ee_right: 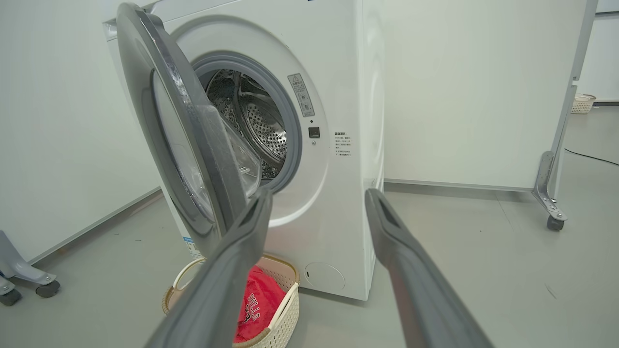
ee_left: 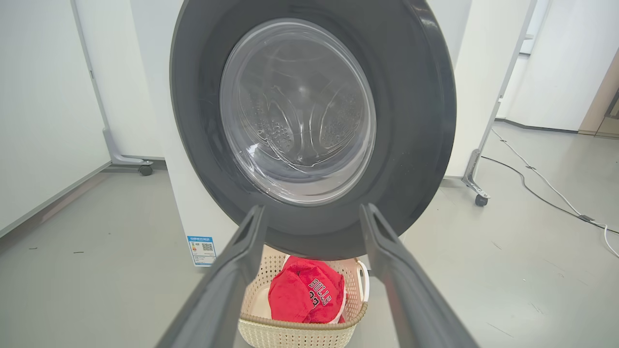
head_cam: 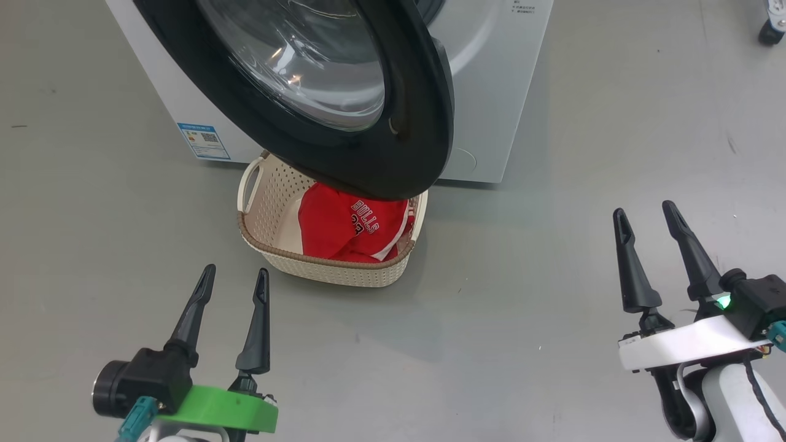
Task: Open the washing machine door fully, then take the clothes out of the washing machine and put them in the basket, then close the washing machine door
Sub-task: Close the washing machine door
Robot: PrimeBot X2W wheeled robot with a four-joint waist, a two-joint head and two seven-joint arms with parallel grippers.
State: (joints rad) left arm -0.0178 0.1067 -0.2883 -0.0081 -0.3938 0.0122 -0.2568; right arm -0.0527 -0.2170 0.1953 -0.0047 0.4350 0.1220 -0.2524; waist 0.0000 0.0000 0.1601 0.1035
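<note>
Both claws are spread wide with nothing in them: left claw (head_cam: 237,270) sits lower left of the head view, right claw (head_cam: 644,209) lower right, both hovering over plain grey floor (head_cam: 491,344) and well apart from everything else. Just above the left claw, around the middle of the frame, is the basket (head_cam: 319,262), parked on the floor right up against the front of the washer. The clothes (head_cam: 341,230) are in it, a red bundle with "BULLS" in white facing up. Hanging over the far half of the basket is the washing machine door (head_cam: 424,129), swung out partway. From the right wrist view you see it nearly edge-on at the left, with the steel drum (ee_right: 263,125) showing past it, partly hidden. Behind that, the white washing machine (head_cam: 491,86) fills the top of the head view, blue label (head_cam: 204,140) at its lower left corner. Way back in the right wrist view, a white panel on casters (ee_right: 555,221) stands at the right and another little basket (ee_right: 582,103) sits far upper right.
</note>
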